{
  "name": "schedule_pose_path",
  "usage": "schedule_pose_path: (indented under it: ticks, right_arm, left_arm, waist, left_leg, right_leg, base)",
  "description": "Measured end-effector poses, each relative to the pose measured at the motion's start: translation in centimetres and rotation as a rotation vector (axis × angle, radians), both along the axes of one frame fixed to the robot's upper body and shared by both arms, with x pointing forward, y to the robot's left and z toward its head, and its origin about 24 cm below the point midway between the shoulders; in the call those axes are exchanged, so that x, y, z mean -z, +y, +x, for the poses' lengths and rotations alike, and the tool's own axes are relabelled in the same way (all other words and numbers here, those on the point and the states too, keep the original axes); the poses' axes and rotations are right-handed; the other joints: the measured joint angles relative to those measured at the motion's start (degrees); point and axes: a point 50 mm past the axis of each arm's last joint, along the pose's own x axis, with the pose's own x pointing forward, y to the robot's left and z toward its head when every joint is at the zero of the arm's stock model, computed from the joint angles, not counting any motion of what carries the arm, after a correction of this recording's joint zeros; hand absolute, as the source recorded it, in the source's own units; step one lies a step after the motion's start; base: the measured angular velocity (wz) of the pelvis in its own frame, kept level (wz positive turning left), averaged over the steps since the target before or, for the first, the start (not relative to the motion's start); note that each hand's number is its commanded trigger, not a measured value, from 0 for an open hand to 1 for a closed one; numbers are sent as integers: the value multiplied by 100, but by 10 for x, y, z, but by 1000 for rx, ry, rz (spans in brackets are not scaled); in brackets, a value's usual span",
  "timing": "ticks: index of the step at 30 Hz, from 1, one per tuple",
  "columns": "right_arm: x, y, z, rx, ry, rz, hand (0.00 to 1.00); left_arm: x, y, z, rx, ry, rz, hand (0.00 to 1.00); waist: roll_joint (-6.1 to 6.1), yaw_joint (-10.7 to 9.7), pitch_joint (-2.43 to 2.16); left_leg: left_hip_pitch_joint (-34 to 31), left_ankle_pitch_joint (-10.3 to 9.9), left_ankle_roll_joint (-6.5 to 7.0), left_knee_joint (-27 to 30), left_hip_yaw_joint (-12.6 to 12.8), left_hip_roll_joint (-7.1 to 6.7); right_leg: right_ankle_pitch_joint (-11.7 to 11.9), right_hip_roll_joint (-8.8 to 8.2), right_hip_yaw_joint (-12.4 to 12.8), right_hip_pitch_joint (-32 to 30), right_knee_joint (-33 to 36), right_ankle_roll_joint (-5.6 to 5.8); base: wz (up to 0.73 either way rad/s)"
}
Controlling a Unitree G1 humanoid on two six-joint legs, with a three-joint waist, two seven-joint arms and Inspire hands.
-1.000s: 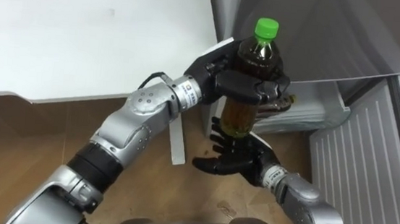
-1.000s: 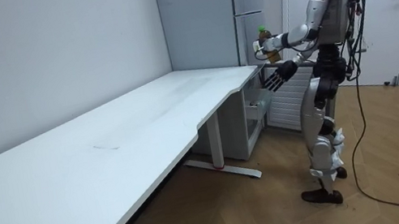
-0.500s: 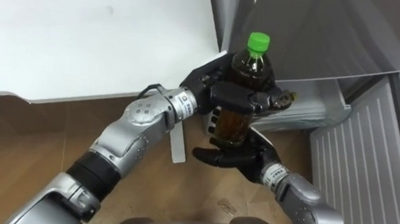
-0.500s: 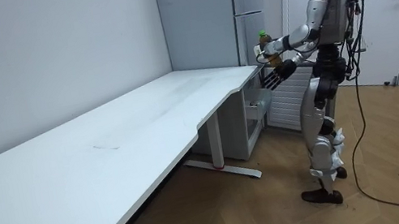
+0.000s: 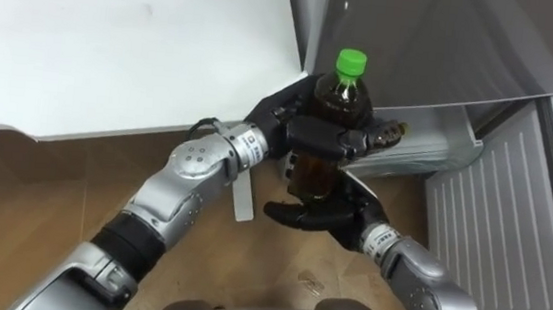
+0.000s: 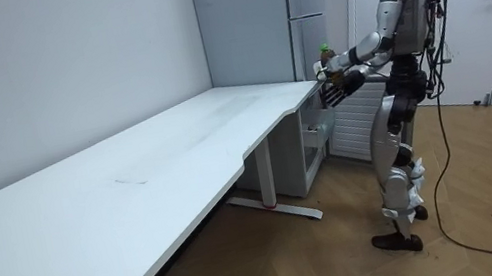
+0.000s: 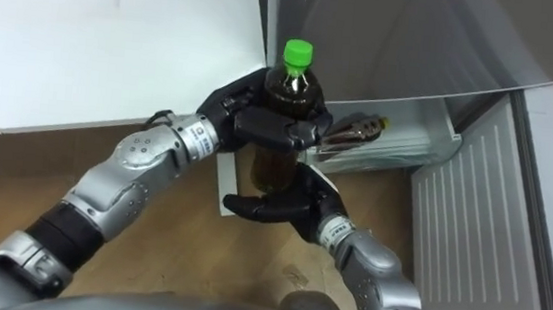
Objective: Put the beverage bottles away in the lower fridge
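A bottle of dark drink with a green cap stands upright in my left hand, whose fingers are curled round its middle. The same bottle and left hand show in the right eye view. My right hand lies open just under the bottle's base, fingers straight and pointing left; whether it touches the base I cannot tell. Behind them the lower fridge compartment is open. In the room view I stand before the fridge, holding the bottle out towards it.
The white desk fills the upper left, its corner close to my left hand. The fridge's grey upper door hangs above the bottle. The lower door, white and ribbed inside, stands open at the right. A brownish thing lies in the compartment.
The bottle has come down and a little left in my left hand, closer to the open compartment. My right hand has risen nearer to its base.
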Motion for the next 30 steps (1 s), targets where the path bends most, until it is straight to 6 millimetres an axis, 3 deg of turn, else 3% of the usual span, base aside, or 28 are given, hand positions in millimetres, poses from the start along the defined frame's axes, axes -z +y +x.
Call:
schedule_pose_path:
  ticks: [18, 19, 20, 21, 30]
  right_arm:
    - [-2, -2, -6, -26, -5, 2, 1]
    - [-2, -2, -6, -27, -4, 1, 56]
    - [-1, -1, -6, -32, -3, 0, 92]
    - [-1, 0, -7, -36, -1, 0, 100]
    - [0, 1, -9, -53, 13, -3, 100]
  left_arm:
    - [9, 5, -6, 22, -4, 82, 100]
    - [10, 6, -6, 21, -4, 82, 100]
    - [10, 6, -7, 20, -4, 83, 100]
    - [10, 7, -7, 20, -2, 84, 100]
    - [13, 10, -10, 54, 9, 87, 100]
  waist:
    - [-1, 33, -1]
    - [-1, 39, -1]
    - [-3, 38, -1]
    - [-4, 37, -2]
    - [-42, 150, -37]
  left_leg:
    - [46, 0, 0, 3, -7, 13]
    - [54, 0, 0, -3, -2, 13]
    - [59, 0, 0, -9, 2, 13]
    - [60, 0, 0, -9, 4, 14]
    - [1, 1, 1, -2, 16, 19]
  right_leg:
    - [9, 6, 28, -4, 78, 1]
    - [9, 6, 32, -5, 85, 1]
    - [9, 6, 35, -7, 89, 1]
    - [9, 6, 37, -8, 91, 1]
    - [10, 7, 60, -94, 111, 0]
  base:
    - [0]
    - [-3]
    - [0]
    - [0]
    - [-1]
